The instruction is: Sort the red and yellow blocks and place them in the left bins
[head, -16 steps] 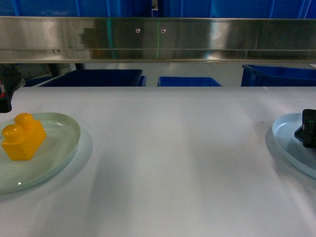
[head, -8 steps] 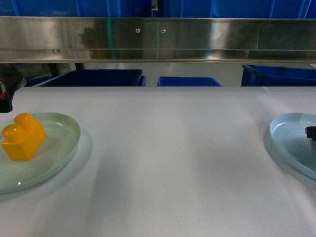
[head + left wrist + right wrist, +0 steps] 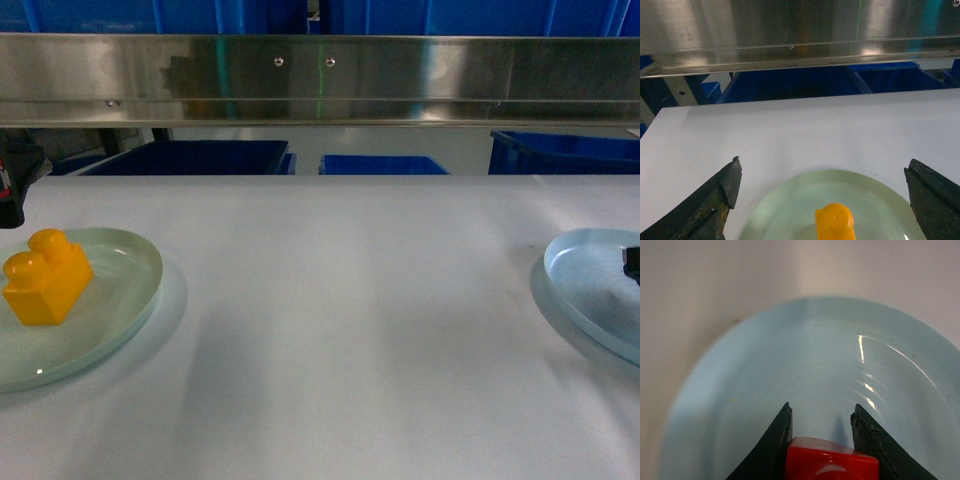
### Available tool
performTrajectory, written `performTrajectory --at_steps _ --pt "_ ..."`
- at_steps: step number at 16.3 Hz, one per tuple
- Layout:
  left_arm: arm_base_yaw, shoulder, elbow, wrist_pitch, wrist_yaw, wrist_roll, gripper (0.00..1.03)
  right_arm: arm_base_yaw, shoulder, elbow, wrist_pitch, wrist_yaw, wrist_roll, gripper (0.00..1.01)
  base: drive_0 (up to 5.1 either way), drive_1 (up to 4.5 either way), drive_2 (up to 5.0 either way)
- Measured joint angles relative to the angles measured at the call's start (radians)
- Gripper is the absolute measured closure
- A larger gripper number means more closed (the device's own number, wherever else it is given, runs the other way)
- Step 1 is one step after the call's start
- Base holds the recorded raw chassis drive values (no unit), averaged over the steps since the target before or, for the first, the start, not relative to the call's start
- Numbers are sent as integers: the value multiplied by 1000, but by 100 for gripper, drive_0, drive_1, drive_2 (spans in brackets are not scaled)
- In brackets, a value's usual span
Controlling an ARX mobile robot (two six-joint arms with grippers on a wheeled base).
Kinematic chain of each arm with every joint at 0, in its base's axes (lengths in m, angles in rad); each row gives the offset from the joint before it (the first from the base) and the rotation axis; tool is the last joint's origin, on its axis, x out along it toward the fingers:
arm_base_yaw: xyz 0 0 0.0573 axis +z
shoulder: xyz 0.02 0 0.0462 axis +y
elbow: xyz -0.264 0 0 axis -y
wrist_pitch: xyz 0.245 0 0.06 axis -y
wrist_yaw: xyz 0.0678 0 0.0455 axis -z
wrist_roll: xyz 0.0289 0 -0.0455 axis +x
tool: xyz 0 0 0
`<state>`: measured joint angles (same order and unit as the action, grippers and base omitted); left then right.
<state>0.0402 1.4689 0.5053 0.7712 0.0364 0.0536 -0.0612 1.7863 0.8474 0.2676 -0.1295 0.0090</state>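
The yellow block (image 3: 45, 277) lies on a pale green plate (image 3: 125, 300) at the table's left. In the left wrist view that block (image 3: 836, 222) sits low between the widely spread fingers of my left gripper (image 3: 824, 166), which is open and touches nothing. My right gripper (image 3: 821, 412) is shut on the red block (image 3: 830, 460), held over a pale blue plate (image 3: 790, 355). In the head view only a dark bit of the right gripper (image 3: 632, 262) shows at the right edge. Blue bins (image 3: 200, 157) stand beyond the table's far edge.
A steel rail (image 3: 320, 80) runs across above the table's far side. More blue crates (image 3: 382, 165) (image 3: 565, 153) sit behind it in the middle and at the right. The pale blue plate (image 3: 590, 290) lies at the table's right edge. Part of my left arm (image 3: 15, 185) shows far left.
My right gripper has drawn back to the right, almost out of the head view. The yellow block and the left arm have not moved.
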Motion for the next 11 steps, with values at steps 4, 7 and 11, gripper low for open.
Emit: performTrajectory --at_steps 4,7,11 --pt "0 0 0 0 0 0 5 51 -266 -51 17 -51 26 72 0 0 0" --pt "0 0 0 0 0 0 5 109 -386 -159 -2 -67 74 72 0 0 0" --pt "7 63 142 -87 7 -13 5 121 -315 -166 24 -69 77 72 0 0 0"
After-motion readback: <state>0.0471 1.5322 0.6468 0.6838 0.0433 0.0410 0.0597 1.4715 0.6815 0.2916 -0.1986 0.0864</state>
